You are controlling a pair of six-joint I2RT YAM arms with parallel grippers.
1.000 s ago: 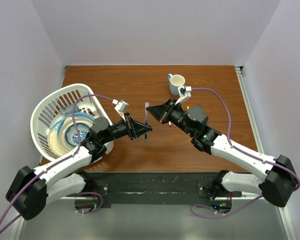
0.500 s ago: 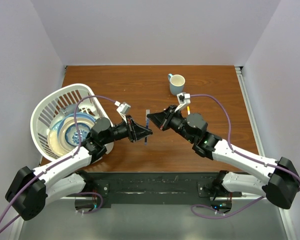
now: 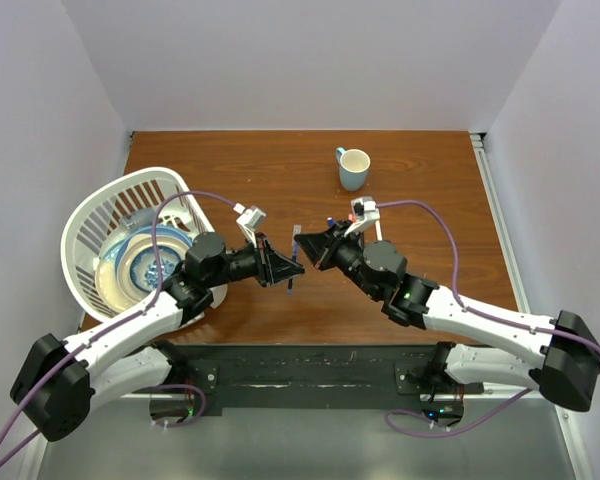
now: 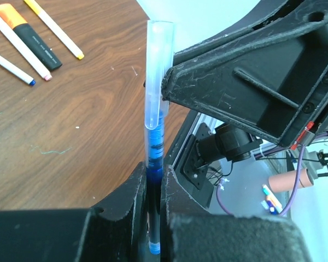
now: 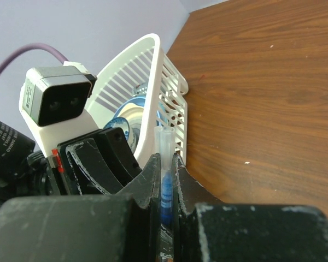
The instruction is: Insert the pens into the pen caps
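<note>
Pen (image 4: 154,155), partly hidden, pinched by left end effector (image 4: 153,171); right end effector (image 5: 165,160) pinches cap (image 4: 157,65).

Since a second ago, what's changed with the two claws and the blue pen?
The right claw came nearer the left claw, sliding the clear plastic cap further onto the slim blue pen. Both stayed shut; the left claw barely moved. The white slatted basket and pale blue mug stayed put.

Translucent plastic cap (image 4: 155,65); polished wooden table (image 4: 54,136)

Pen (image 3: 296,234) between left claw (image 3: 297,267), right claw (image 3: 303,246)
</note>
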